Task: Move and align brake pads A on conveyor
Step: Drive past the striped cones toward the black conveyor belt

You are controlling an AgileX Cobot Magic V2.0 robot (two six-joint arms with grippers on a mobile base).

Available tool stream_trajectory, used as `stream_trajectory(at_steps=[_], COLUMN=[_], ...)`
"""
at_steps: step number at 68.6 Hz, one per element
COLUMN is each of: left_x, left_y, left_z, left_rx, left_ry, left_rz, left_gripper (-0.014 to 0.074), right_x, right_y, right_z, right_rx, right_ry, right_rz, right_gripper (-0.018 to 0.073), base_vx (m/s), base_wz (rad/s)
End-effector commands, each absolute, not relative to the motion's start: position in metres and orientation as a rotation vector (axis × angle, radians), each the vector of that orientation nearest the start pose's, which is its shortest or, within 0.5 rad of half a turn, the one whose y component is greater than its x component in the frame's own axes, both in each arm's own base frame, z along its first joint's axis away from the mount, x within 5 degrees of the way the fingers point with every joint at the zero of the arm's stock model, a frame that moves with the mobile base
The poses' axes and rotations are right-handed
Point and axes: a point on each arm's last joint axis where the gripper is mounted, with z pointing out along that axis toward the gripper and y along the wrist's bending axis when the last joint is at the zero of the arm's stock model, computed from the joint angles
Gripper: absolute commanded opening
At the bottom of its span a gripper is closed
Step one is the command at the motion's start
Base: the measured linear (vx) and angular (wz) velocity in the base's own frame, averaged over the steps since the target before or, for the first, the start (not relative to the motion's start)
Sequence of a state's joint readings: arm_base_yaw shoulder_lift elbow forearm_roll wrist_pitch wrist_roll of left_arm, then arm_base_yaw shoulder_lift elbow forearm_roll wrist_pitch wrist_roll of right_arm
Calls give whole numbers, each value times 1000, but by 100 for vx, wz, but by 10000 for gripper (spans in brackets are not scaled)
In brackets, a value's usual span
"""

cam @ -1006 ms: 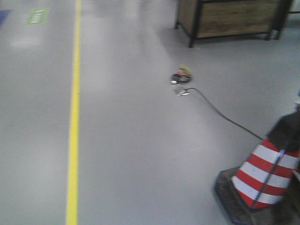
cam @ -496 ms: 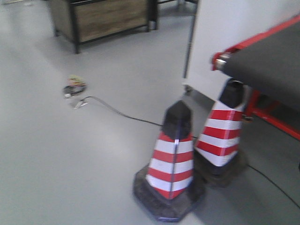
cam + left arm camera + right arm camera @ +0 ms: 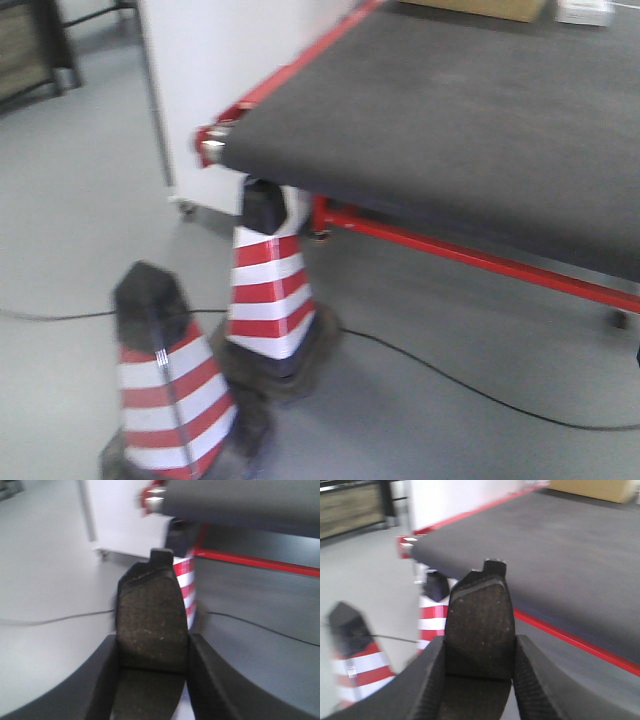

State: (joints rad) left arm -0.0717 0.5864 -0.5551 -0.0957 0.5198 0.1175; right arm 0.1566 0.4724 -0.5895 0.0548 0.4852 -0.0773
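Pad (image 3: 150,612) clenched in the left gripper (image 3: 151,641), another pad (image 3: 480,612) in the right gripper (image 3: 480,642), both held short of the belt (image 3: 450,120); transport step, next likely reaching over it, laying them flat, aligned

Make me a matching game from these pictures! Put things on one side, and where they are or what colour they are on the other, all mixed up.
Things:
1. conveyor
2. nearer cone
3. brake pad
4. cable

Clues:
A. lying thin and black across the floor
B. red and white stripes
C. squeezed between two black fingers
D. dark flat top, red edge

Pairs: 1-D, 2-B, 3-C, 4-A
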Motion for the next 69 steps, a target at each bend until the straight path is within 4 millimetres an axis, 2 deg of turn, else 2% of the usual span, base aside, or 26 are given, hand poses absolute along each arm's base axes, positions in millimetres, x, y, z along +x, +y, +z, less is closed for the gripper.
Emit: stream_trajectory(at_steps=[1,31,69], left_x=[120,120,120], left_y=[-14,-14,-14], left_z=[325,325,325], left_rx=[120,120,120], left_ry=[1908,1908,1908], left_rz=[-86,-86,-86], left_gripper=[-6,-6,-6], right_x=[95,95,95], right_y=[16,16,16], right_z=[352,352,352], right_rx=[-174,-175,-175], right_ry=[1717,1719,1719], right_rz=[102,102,102], right_gripper=[-7,-7,-7], base_vx=[16,12,12], base_wz=[-93,-81,-22])
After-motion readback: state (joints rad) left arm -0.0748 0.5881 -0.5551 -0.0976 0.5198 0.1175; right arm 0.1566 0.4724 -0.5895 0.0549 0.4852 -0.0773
